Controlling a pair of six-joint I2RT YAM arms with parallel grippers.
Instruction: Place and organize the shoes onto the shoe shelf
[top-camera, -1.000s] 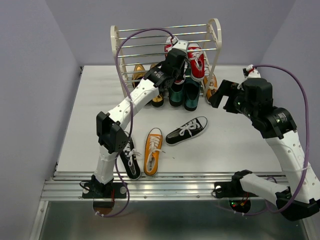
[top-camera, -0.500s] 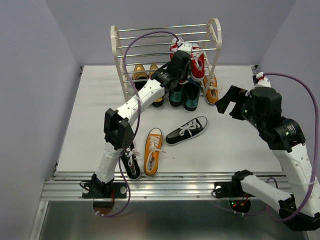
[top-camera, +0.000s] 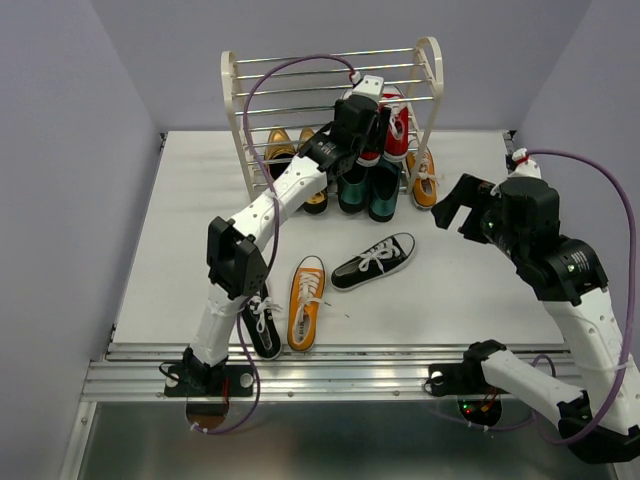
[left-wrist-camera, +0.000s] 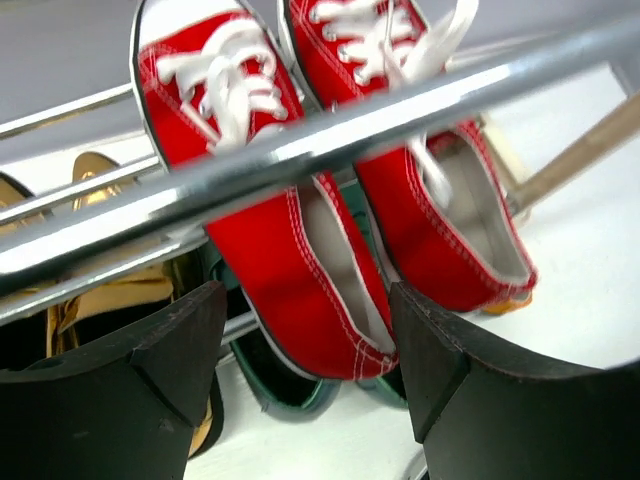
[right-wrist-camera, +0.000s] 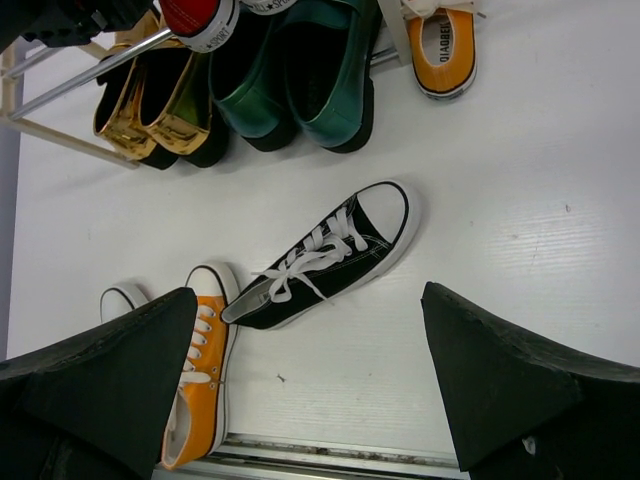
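Shifted slightly since before, the left hand (left-wrist-camera: 305, 310) stood spread and empty; both red shoes (left-wrist-camera: 290, 250) sat just ahead on the shoe shelf (top-camera: 430, 60) (a rod (left-wrist-camera: 330, 125) between). Backing straight out seemed wisest, sparing the laces (left-wrist-camera: 215, 60).

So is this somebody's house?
Probably not; it looks like a robot test booth. Plain lilac walls box in a white table, and two robot arms are bolted to its metal rail. A small shoe shelf stands on it.
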